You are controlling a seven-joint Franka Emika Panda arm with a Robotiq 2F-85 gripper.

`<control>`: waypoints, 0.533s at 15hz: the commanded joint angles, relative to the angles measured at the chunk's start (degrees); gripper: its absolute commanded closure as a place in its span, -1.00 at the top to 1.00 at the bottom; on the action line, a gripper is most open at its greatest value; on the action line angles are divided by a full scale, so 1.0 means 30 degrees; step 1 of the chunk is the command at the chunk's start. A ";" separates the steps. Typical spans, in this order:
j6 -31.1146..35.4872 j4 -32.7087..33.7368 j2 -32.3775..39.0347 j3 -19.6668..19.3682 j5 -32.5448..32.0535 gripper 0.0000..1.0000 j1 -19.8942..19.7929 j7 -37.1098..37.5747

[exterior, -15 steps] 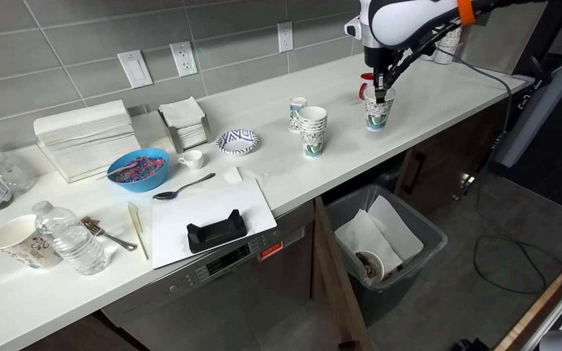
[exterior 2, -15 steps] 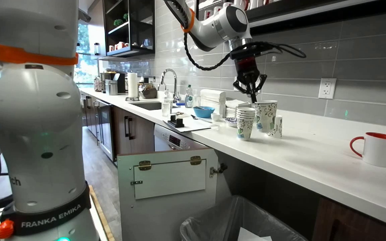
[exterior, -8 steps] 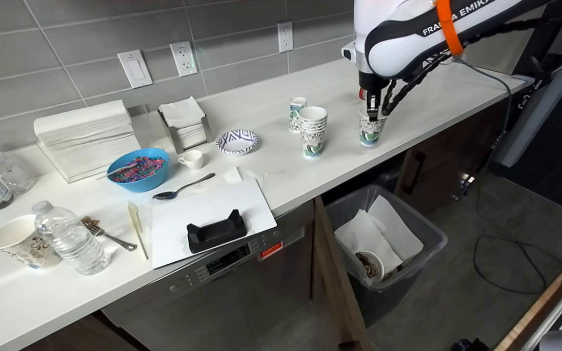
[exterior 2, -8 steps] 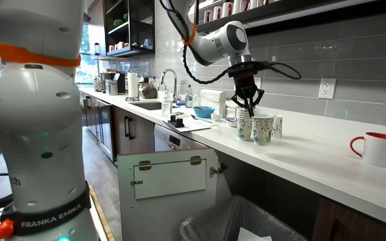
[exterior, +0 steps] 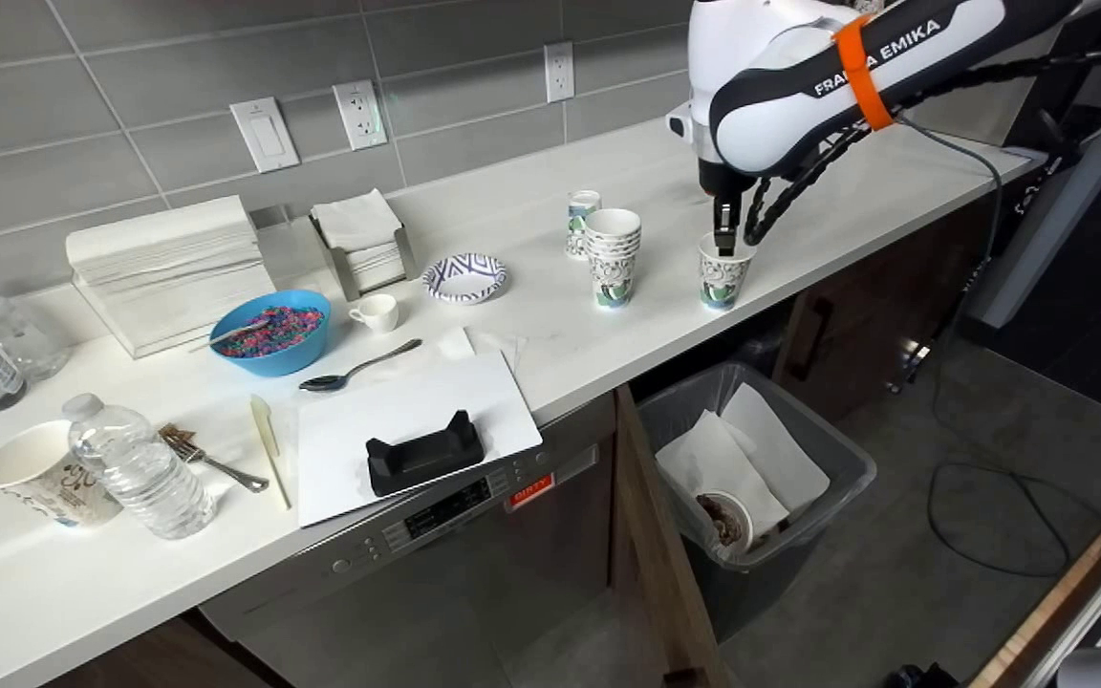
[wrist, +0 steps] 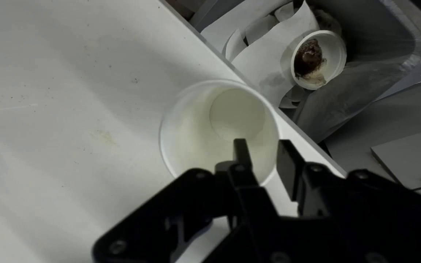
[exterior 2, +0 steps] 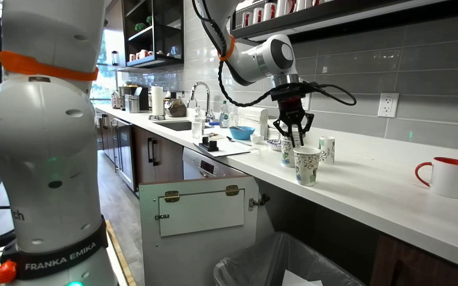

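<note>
Right above a cup [exterior 2: 307, 169] hangs the claw [wrist: 263, 147], pointing down, released, with a clear gap between its two fingers. And look at the wrist view: one finger over the mouth, its partner just outside the rim, so the cup's wall lines up with that gap! Whether either finger touches it, or dips below the rim, I can't tell. So the cup lies beneath the claw, most of its mouth off to one side, its long axis upright, standing on the tabletop [exterior 2: 380, 194] close to the front edge. Handsome thing, too: white paper, curling print up top, green and blue patches lower down, narrowing toward the base, pale walls inside running to a round bottom. Just beyond that edge, and lower, sits the bin [exterior: 858, 473], lined with plastic, holding white sheets [exterior: 780, 449] and a tub [wrist: 336, 54] smeared dark brown. Near the cup along the tabletop comes a stack [exterior: 614, 272] of similar cups, with a lone cup [exterior: 582, 234] behind it. Wider out, a mug [exterior 2: 451, 178] with a red handle; farther off, a blue bowl [exterior: 292, 361] full of bright bits, a spoon [exterior: 324, 382] near it, and a clear bottle [exterior: 144, 473] just beside a big cup [exterior: 49, 492].
</note>
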 commanded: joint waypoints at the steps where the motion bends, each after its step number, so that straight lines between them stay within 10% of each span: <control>1: 0.0070 0.0295 0.0014 0.0028 -0.0274 0.16 0.0073 0.0195; 8: -0.0661 0.2211 -0.0321 0.1000 -0.0489 1.00 0.0769 -0.2487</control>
